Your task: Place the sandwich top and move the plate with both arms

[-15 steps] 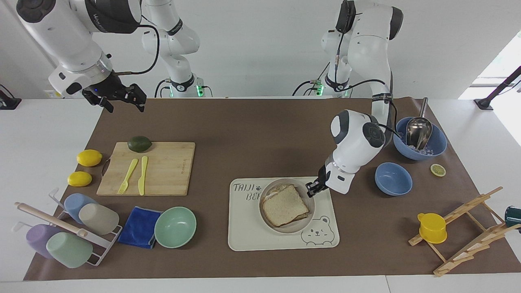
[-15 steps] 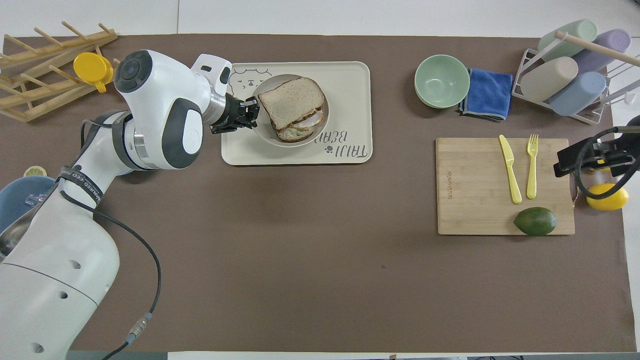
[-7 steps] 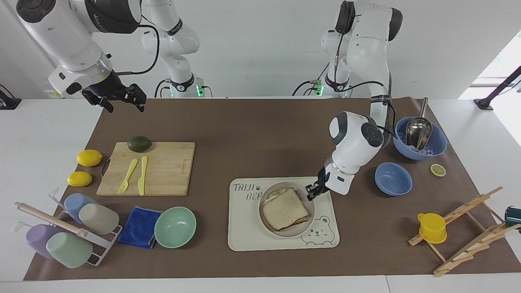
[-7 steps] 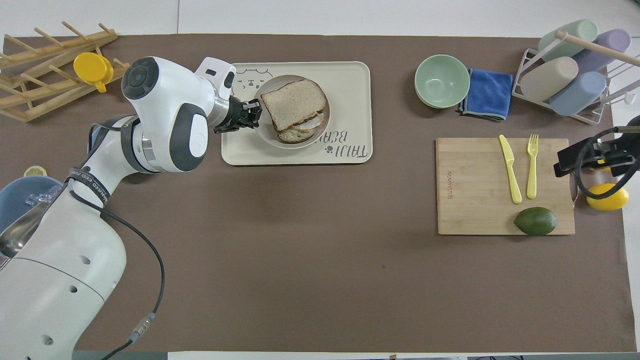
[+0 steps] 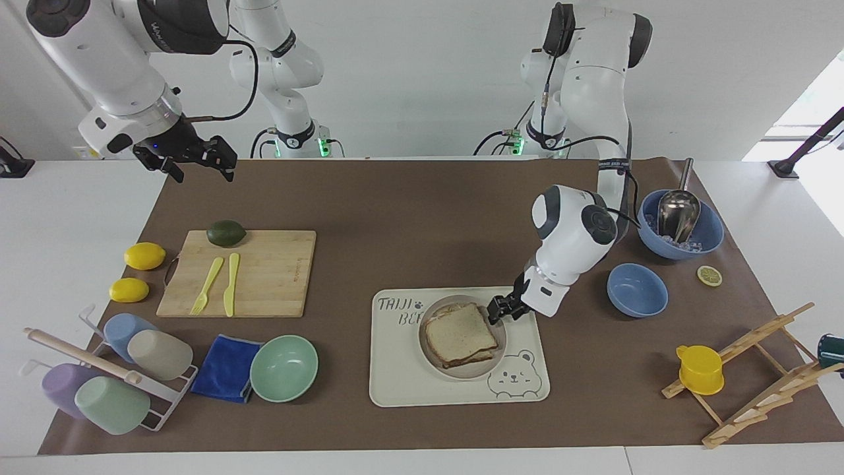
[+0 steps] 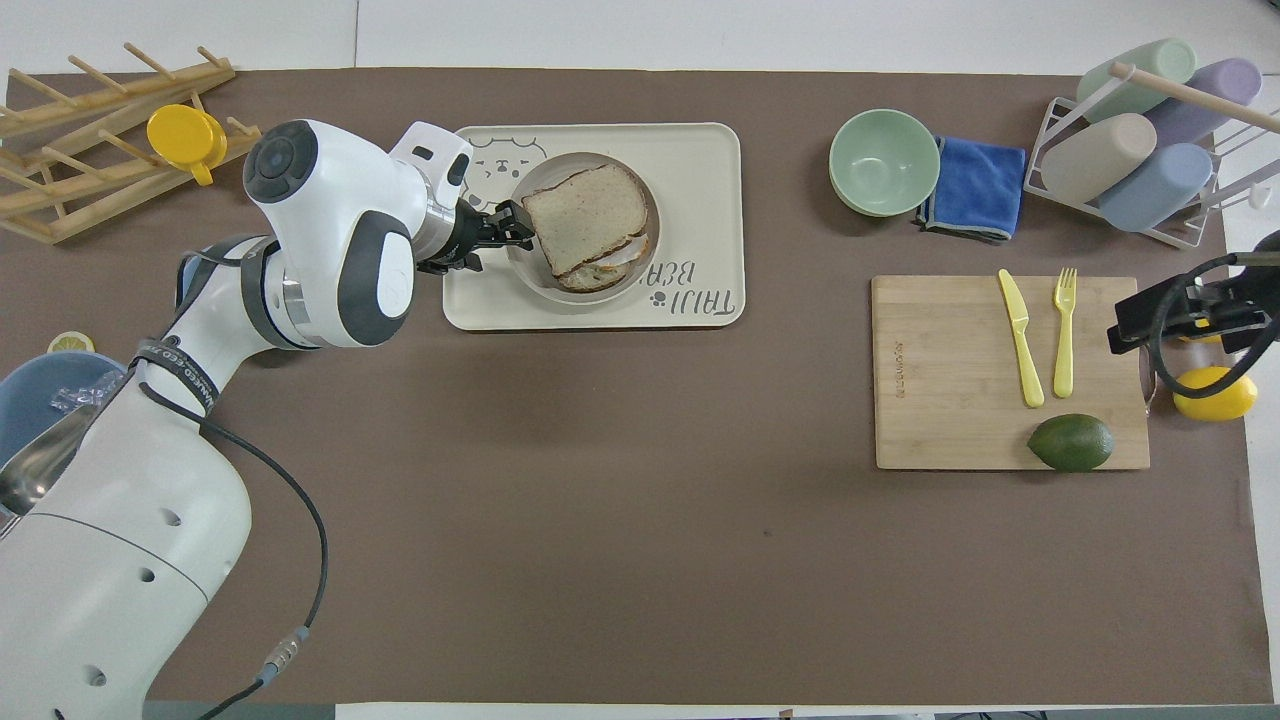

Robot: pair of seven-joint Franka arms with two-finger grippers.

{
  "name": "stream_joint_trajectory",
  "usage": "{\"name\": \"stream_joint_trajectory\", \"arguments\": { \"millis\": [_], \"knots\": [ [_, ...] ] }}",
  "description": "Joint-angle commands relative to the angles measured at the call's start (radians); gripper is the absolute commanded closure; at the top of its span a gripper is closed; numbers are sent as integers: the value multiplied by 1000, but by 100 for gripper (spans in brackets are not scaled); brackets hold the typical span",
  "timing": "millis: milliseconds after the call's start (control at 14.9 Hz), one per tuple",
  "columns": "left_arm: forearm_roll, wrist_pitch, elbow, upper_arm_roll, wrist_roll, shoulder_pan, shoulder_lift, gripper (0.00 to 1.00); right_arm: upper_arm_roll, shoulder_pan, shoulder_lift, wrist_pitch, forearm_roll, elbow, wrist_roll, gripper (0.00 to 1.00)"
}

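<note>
The sandwich top (image 5: 460, 328) lies on the plate (image 5: 433, 353) inside a bear-printed tray (image 5: 395, 376). The left gripper (image 5: 498, 309) is at the plate's rim, jaws opening. The right gripper (image 5: 198, 165) waits, jaws spread, above the worktop's (image 5: 409, 224) edge.

on my table: a cutting board (image 5: 241, 272) bearing an avocado (image 5: 226, 233), knife (image 5: 231, 284) and fork (image 5: 207, 285), beside two lemons (image 5: 144, 256).
</note>
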State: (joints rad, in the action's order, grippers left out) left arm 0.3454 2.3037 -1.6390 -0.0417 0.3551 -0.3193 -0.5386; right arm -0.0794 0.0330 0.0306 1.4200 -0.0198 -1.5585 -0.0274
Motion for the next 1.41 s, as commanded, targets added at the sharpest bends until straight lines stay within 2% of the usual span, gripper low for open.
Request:
{"name": "stream_joint_trajectory", "arguments": {
  "millis": [0,268,469,736,1071,1272,1339],
  "knots": [
    [-47,-55,-22,43,-25,11,49,0,9,-8,-20,8,1,-20,12,0],
    [-126,-168,-22,88,-25,52,136,0,9,-8,-20,8,1,-20,12,0],
    [-261,-295,-19,89,-28,83,222,0,9,-8,-20,8,1,-20,12,0],
    [-350,-487,-19,91,-79,85,328,0,9,-8,-20,8,1,-20,12,0],
    [-361,-713,-47,88,-149,86,500,0,9,-8,-20,8,1,-22,12,0],
    [-359,-744,-117,79,-211,115,598,0,9,-8,-20,8,1,-20,12,0],
    [-359,-750,-123,72,-225,127,606,0,9,-8,-20,8,1,-20,12,0]
  ]
}}
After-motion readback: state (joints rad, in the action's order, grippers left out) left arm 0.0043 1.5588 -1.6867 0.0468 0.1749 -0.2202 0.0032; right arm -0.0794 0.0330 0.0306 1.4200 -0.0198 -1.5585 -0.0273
